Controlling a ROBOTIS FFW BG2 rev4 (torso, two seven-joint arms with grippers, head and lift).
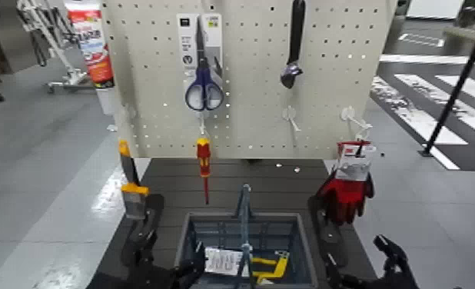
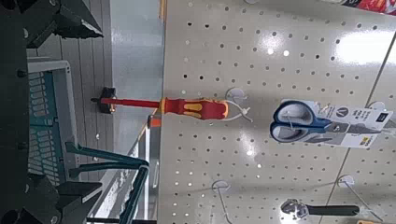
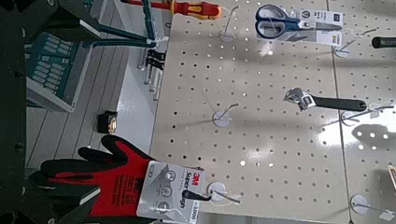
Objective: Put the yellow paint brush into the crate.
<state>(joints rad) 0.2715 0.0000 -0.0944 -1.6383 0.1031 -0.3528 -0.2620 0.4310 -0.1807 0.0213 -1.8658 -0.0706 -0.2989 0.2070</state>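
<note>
The yellow paint brush (image 1: 131, 184) hangs upright at the pegboard's left edge, orange tip up and grey head down. The grey-blue crate (image 1: 244, 250) sits at the near middle of the dark table, its thin handle upright, with a white paper and a yellow item inside. My left gripper (image 1: 143, 230) is just below and in front of the brush head, left of the crate. In the left wrist view its jaws stand wide apart with nothing between them. My right gripper (image 1: 327, 230) is right of the crate, under the red gloves, open and empty.
On the pegboard (image 1: 248, 77) hang blue scissors (image 1: 203, 91), a black wrench (image 1: 293, 46), a red-and-yellow screwdriver (image 1: 204, 165) and red-black gloves (image 1: 348, 188). A black pole (image 1: 456, 88) stands at the right on the grey floor.
</note>
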